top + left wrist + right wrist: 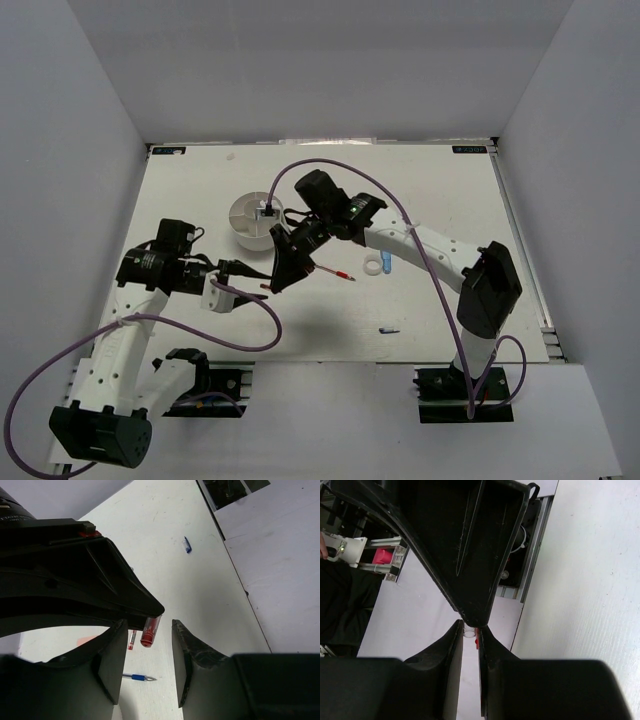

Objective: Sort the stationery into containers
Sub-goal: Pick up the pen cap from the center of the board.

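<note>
Nearest the arms, a tiny blue cap (389, 330) sits alone on the counter (450, 200), well apart from everything else. A bit further in, the two claws meet tip to tip. The right claw (471, 631) is pinched narrow on a small red cap (150, 630), holding it up off the counter. The left claw (148, 626) is partway open, with a jaw on each side of that cap and a gap showing on both sides, so no contact there. A thin blue pen (140, 677) lies on the counter under the left claw. Just past the claws is the thin red pen (330, 271), then the white ring (373, 266) with the light-blue eraser (387, 262) right beside it. Furthest back is the round white tub (240, 225), partly behind the right arm.
</note>
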Tool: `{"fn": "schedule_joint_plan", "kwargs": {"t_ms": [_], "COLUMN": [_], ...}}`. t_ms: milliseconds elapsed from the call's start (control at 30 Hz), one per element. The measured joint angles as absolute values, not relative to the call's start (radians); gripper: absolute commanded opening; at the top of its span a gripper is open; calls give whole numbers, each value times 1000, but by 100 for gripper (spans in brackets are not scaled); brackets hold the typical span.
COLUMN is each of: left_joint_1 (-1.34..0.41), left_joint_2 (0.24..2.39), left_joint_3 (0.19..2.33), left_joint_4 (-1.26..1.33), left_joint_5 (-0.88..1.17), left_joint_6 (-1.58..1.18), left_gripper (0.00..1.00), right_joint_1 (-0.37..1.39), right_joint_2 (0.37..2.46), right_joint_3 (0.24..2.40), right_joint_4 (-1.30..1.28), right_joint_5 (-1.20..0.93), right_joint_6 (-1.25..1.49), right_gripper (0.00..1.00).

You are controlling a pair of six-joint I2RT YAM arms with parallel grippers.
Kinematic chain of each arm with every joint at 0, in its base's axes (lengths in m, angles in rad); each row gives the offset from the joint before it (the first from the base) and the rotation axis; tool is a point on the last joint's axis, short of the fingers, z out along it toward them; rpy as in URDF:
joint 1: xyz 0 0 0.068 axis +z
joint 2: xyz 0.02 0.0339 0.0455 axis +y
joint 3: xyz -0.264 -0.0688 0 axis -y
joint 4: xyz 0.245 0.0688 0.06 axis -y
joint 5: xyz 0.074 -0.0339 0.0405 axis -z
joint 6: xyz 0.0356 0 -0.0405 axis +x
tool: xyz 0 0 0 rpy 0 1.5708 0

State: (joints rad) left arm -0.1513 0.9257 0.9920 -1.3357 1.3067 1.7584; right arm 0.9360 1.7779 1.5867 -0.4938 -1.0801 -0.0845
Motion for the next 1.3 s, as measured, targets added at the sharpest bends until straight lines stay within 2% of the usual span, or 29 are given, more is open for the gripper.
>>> {"fn": "schedule_joint_plan", "kwargs": {"t_ms": [233,567,633,667,733,767,933,1067,1167,1300], "left_joint_1": [-167,-181,-182,-184,-185,-185,-187,-187,-189,-189], "left_joint_2": [922,932,934,935,936,936,932,913,907,933], "left_joint_3": [992,994,997,997,997,997,996,991,991,1002], "left_joint_4": [-1335,-1325,-1328,-1333,-1333,-1334,-1335,-1336,-1336,-1339], "left_joint_5": [1293,1287,1285,1282,1280,1279,1266,1257,1247,1240], "left_joint_6": [1763,1773,1772,1772,1772,1772,1772,1772,1765,1660], "left_gripper": [45,28,20,17,3,0,0,0,0,0], "right_joint_1": [933,933,932,931,929,930,930,915,876,776], "right_joint_2": [1778,1778,1778,1778,1778,1778,1771,1742,1708,1642], "right_joint_3": [1589,1589,1589,1589,1589,1589,1589,1588,1586,1532], "right_joint_4": [-496,-507,-506,-506,-506,-505,-495,-499,-501,-498], "right_joint_5": [-1087,-1092,-1093,-1093,-1094,-1095,-1070,-1025,-966,-839], "right_joint_6": [-80,-81,-81,-81,-76,-73,-69,-83,-92,-120], "right_gripper": [2,4,11,23,31,40,59,60,57,42]}}
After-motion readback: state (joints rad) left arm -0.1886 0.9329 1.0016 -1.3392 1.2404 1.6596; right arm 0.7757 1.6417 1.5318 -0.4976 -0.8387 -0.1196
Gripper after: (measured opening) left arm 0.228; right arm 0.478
